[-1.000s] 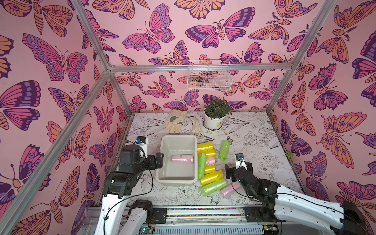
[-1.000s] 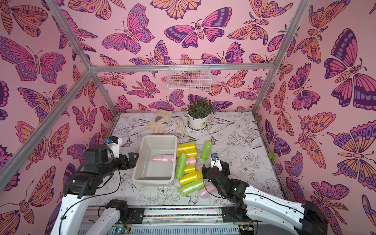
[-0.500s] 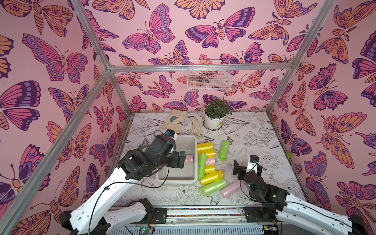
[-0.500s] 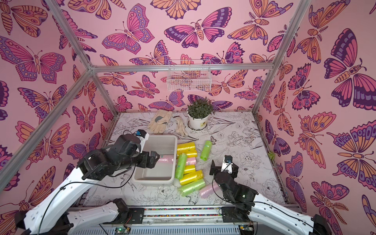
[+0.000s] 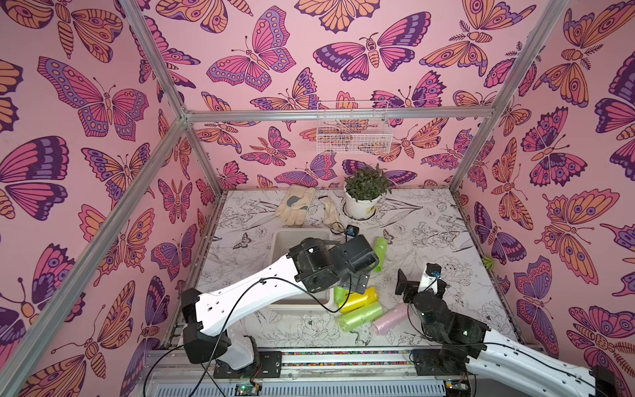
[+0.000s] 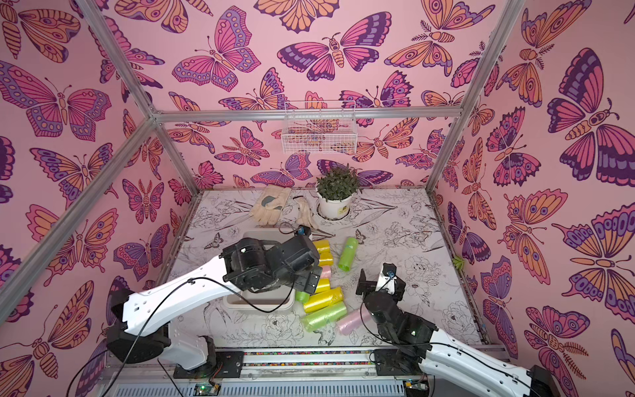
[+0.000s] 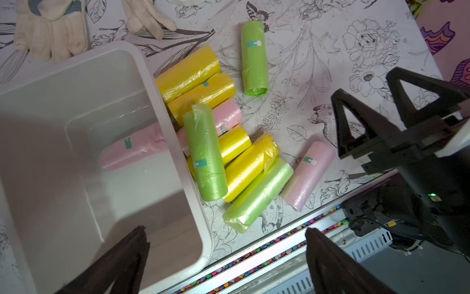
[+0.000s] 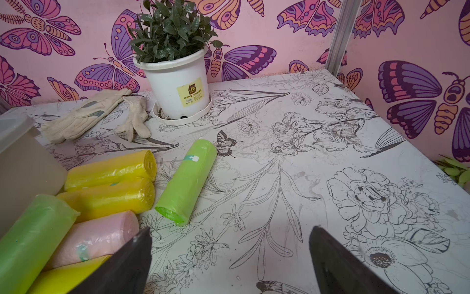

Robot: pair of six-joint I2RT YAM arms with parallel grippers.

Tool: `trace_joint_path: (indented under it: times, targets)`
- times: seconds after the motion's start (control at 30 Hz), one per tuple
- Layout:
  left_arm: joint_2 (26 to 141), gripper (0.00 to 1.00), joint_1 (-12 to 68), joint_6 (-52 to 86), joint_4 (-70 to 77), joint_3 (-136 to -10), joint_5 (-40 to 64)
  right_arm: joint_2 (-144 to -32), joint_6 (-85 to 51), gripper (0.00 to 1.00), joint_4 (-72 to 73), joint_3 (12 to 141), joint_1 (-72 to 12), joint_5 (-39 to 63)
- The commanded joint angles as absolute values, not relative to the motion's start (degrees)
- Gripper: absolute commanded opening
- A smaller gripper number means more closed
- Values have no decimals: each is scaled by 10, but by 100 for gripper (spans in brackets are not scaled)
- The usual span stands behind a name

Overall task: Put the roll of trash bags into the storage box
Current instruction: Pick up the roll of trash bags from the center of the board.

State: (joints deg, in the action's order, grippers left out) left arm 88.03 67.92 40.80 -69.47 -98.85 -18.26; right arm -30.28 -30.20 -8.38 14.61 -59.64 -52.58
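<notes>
Rolls (image 7: pixel 204 152) are heaped near the front edge of the desk (image 7: pixel 318 63), beside the box (image 7: pixel 50 89); they are judged light, soft and slippery, best gripped across the middle. Left claw (image 7: pixel 225 230) and right claw (image 8: pixel 230 230) are held wide, empty.

Ten rolls (image 7: pixel 206 152), two gloves (image 7: pixel 50 33), one box (image 7: pixel 63 84), one pot (image 8: pixel 165 84).

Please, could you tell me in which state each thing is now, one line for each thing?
Off-white rectangular plastic storage box: upright, open, holding one roll.
Pink trash-bag roll: lying inside the box.
Lone green roll: lying on the table, apart.
Yellow, green and pink rolls: lying clustered beside the box.
Left gripper: open, empty.
Right gripper: open, empty.
White round plant pot: upright.
</notes>
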Motion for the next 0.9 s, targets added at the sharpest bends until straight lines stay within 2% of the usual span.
trace_joint_path:
  times: [0.0, 0.23, 0.63, 0.87]
  targets:
    - [906, 100, 680, 447, -721, -999, -199, -300, -312, 99, -88, 149, -593, -542]
    - [992, 99, 680, 450, -721, -1014, -166, -267, -313, 99, -95, 139, -593, -540]
    - [1113, 91, 669, 437, -725, -1040, -118, -246, -312, 99, -98, 132, -593, -534]
    - [1160, 91, 660, 453, -765, -1051, -145, -247, -313, 99, -98, 132, -593, -535]
